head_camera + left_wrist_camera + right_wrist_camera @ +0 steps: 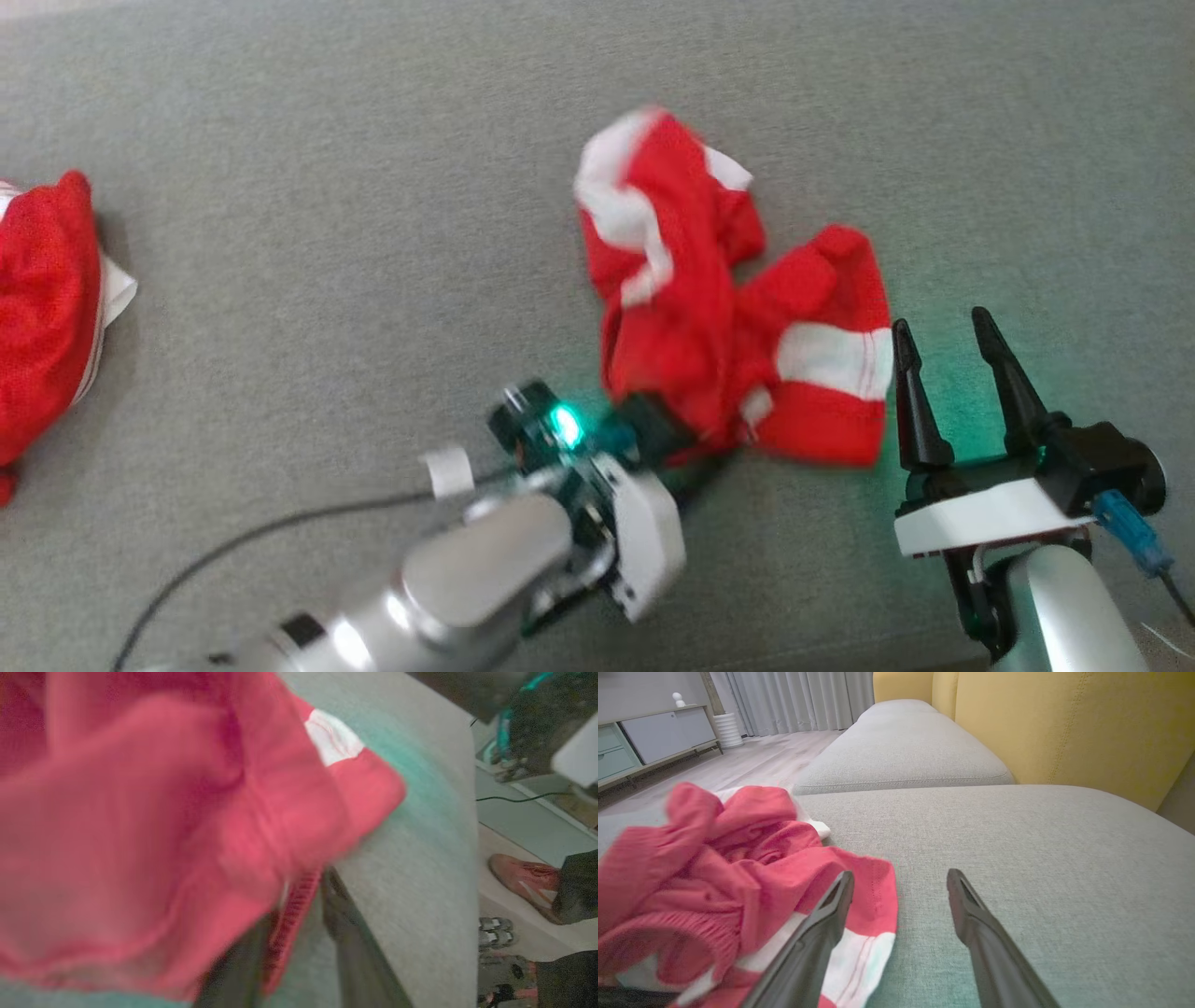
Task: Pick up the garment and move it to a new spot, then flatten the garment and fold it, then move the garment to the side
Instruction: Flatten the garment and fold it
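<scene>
1. Garment [691, 317] lies crumpled on the sofa [373, 280].
2. Left gripper [667, 434]: jaws opening at the garment's near edge.
3. Right gripper [941, 327]: jaws released, just beside the garment's right edge.
4. Red cloth [47, 308] lies well apart, far left.

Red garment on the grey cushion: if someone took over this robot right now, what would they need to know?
Left gripper: opening at the red garment's near edge.
Right gripper: open, empty, beside the garment's right edge.
Garment: crumpled on the grey cushion; another red garment lies far left.
Done: grasp only.
Left to do: grasp again, lift, move, flatten, fold, set aside.
</scene>
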`<state>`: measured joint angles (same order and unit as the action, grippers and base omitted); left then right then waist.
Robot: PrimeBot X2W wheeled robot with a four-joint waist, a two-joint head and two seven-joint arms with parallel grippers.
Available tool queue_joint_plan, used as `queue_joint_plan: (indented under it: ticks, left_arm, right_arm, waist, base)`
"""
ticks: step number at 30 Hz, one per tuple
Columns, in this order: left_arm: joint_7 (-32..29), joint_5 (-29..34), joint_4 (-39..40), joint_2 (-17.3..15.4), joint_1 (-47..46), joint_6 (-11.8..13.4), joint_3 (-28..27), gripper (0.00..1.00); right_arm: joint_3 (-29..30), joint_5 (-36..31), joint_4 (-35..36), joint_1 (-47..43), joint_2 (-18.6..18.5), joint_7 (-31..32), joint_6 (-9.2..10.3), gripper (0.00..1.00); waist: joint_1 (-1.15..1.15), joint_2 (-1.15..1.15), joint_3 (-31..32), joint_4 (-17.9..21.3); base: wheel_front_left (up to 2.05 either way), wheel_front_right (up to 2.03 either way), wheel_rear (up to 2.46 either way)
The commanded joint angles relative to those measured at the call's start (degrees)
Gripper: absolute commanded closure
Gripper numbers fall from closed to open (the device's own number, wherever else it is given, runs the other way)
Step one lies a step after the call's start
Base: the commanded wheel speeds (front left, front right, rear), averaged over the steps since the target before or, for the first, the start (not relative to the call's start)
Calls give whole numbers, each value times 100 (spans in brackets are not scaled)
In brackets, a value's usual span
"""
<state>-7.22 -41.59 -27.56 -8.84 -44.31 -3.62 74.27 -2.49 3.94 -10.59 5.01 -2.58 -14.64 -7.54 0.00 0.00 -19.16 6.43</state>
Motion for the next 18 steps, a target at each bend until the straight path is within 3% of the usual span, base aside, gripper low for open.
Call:
queue_joint_plan:
  ticks: [1,4,15,18]
  left_arm:
    - [31,110,148,109,-5,-5,-94,0]
    - [41,144,174,178,106,91,-94,0]
    - [-130,1065,729,241,-175,966,-102,0]
    - [-230,1270,594,241,-196,1012,-99,0]
  right_arm:
    - [-128,-17,176,-1,-30,-36,5,0]
    - [-141,-15,172,-6,-30,-36,5,0]
    - [-180,53,137,-28,-30,-36,5,0]
    - [-200,82,139,-7,-30,-36,5,0]
  waist:
    - [0,0,-29,-62]
    - [0,0,-14,-77]
    - [0,0,54,92]
    - [0,0,22,138]
  base:
    - [0,0,0]
    - [0,0,0]
    - [0,0,0]
    - [0,0,0]
